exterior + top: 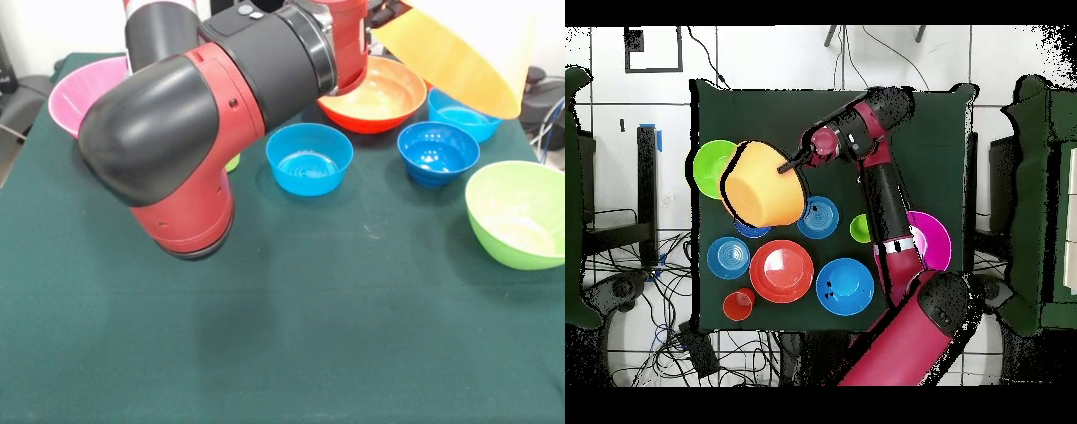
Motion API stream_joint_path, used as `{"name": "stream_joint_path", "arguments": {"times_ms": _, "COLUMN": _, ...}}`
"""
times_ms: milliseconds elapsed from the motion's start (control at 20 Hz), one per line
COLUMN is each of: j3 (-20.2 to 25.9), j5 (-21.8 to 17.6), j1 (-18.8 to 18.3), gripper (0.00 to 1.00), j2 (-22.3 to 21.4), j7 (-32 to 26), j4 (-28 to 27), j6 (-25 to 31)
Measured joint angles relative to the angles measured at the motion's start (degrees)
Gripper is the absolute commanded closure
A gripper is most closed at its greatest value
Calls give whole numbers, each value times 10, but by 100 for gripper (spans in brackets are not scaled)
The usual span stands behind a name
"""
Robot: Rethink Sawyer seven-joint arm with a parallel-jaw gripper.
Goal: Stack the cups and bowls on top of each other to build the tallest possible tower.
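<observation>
- Fingers of the gripper point(793, 165) are pinching the rim of the large light-orange bowl point(762, 183), holding it tilted in the air above the tabletop point(282, 336); in the front view the grip itself is out of frame past the top edge.
- Seen from overhead, the lifted bowl is hanging over the left part of the cloth, partly covering the lime-green bowl point(712, 167) and one small blue bowl point(751, 230).
- No tower is standing yet; every other bowl is sitting upright and separate on the tabletop.
- In the front view, the red-orange bowl point(375, 93) is lying at the far side, with three blue bowls point(310, 157) spread in front of it and to its right, and the pink bowl point(84, 88) at the far left behind the arm.
- The lime green cup point(859, 228) is showing beside the arm in the overhead view, and the orange cup point(739, 303) is sitting near the red-orange bowl.
- My reading is that the bowl is being carried to serve as the base, so it should be turned fully mouth-down before release.
- A clear patch such as the near half of the tabletop in the front view looks the safest landing spot, well apart from the other bowls.
- Lowering until the rim is resting flat, then letting go, should keep it from rolling or clipping a neighbour.
</observation>
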Motion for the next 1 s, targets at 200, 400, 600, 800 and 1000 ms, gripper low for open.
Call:
{"name": "stream_joint_path", "arguments": {"times_ms": 200, "j3": 0, "j5": 0, "j1": 2, "gripper": 100, "j2": -11, "j7": 0, "j4": -6, "j6": 9}}
{"name": "stream_joint_path", "arguments": {"times_ms": 400, "j3": 0, "j5": 0, "j1": 7, "gripper": 100, "j2": -22, "j7": 0, "j4": -27, "j6": 34}}
{"name": "stream_joint_path", "arguments": {"times_ms": 600, "j3": -1, "j5": -1, "j1": 15, "gripper": 100, "j2": -30, "j7": 0, "j4": -57, "j6": 65}}
{"name": "stream_joint_path", "arguments": {"times_ms": 800, "j3": -1, "j5": -5, "j1": 19, "gripper": 100, "j2": -33, "j7": 0, "j4": -74, "j6": 78}}
{"name": "stream_joint_path", "arguments": {"times_ms": 1000, "j3": -1, "j5": -7, "j1": 19, "gripper": 100, "j2": -34, "j7": 0, "j4": -78, "j6": 79}}
